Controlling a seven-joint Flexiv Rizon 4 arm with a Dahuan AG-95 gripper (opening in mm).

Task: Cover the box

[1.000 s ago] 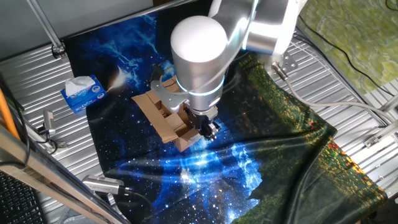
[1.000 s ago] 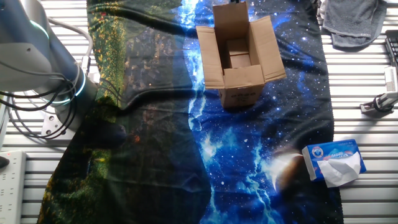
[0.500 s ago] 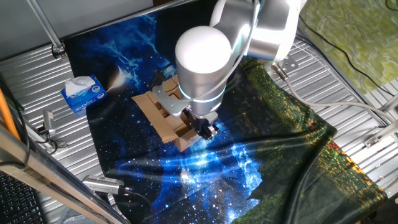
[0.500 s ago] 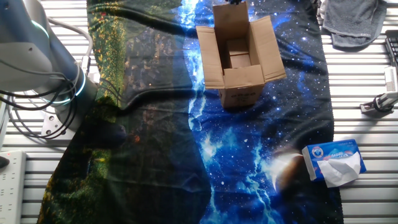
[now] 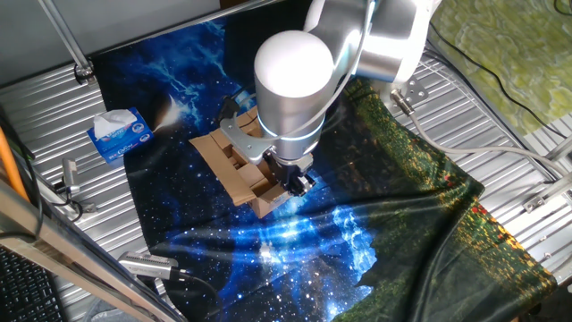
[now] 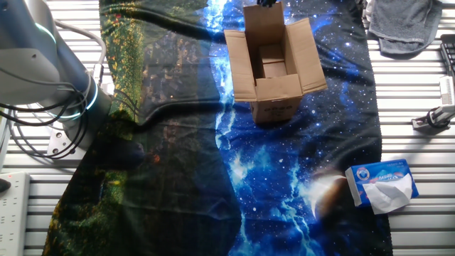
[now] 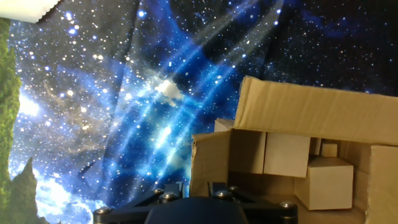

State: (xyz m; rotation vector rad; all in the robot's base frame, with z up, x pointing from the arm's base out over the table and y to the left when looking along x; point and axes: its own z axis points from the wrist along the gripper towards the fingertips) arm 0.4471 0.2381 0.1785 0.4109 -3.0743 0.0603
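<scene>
I've only nudged the arm (image 5: 295,80) a touch since a second ago: its big white joint sits slightly further toward the right edge of the cloth and a bit higher in the frame. The gripper (image 5: 295,182) at the box's (image 5: 243,172) flap on that side has crept a hair to the right as well.

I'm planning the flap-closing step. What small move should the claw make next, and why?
Probably nudge sideways into the nearest upright flap to fold it inward. The box is open with all four flaps splayed, and the claw hangs right at its edge. Its jaws are only slightly open.
</scene>
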